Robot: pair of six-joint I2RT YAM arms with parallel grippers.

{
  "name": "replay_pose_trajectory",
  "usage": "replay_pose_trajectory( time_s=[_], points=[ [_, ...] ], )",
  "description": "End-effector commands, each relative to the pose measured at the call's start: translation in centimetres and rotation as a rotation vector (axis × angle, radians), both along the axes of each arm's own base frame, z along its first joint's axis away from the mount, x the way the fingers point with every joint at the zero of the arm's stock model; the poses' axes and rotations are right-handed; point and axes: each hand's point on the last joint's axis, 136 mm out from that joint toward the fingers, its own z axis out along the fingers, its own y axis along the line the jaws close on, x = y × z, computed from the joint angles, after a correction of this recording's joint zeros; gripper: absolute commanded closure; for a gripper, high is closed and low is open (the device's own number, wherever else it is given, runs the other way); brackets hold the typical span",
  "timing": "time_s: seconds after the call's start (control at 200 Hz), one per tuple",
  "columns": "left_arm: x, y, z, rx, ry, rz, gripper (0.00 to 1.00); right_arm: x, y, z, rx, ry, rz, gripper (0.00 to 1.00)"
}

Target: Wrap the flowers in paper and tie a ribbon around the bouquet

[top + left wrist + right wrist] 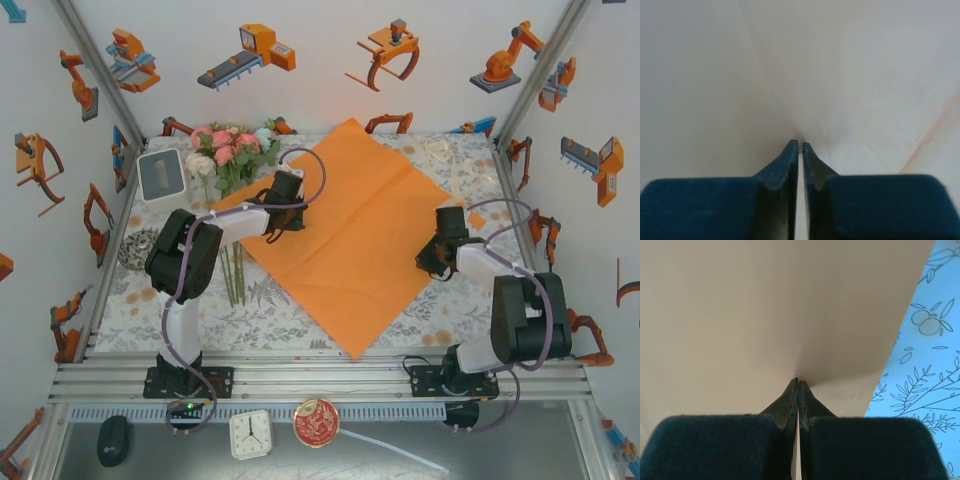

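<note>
Worktop point(300, 310): covered in a leaf-print cloth, with everything below lying on it.

Paper point(370, 230): the big orange sheet lies flat over the middle, turned like a diamond. One corner points to the far edge, one to the near edge, and one to each side.

Flowers point(230, 150): they lie off the sheet, just beside its left corner. The blooms are bunched toward the far-left corner and the stems run back toward the near edge, so the long axis goes far to near. The stems pass under the left arm point(215, 235), which is clearly the nearer one. I'd say the bunch has to travel rightward onto the sheet, stems kept along that line.

Right pincer point(798, 381): jaws pressed together over the paper, just inside its near-right edge.

Left pincer point(800, 145): over the left part of the sheet, well in from the corner, jaws a crack apart. The paper is right at the tips, but I cannot tell if it is caught.

Ribbon point(452, 165): what looks like a pale strip lies near the far-right corner, well apart from both pincers.
</note>
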Motion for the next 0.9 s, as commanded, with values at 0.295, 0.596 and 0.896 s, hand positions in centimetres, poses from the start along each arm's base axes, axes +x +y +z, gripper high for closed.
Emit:
replay_pose_trajectory(
  time_s=[0.295, 0.596, 0.896],
  points=[
    [1.5, 7.7, 13.1, -0.019, -0.221, 0.207, 0.6, 2.2, 1.9, 4.5, 0.041, -0.113, 0.046, 1.0],
    [3.5, 23.6, 9.6, 0.121, -0.094, 0.571, 0.59, 1.5, 11.3, 8.4, 0.067, -0.224, 0.339, 0.81],
    [5.7, 26.2, 4.3, -0.045, 0.033, 0.565, 0.57, 0.7, 13.0, 8.5, 0.084, -0.206, 0.408, 0.76]
  ],
)
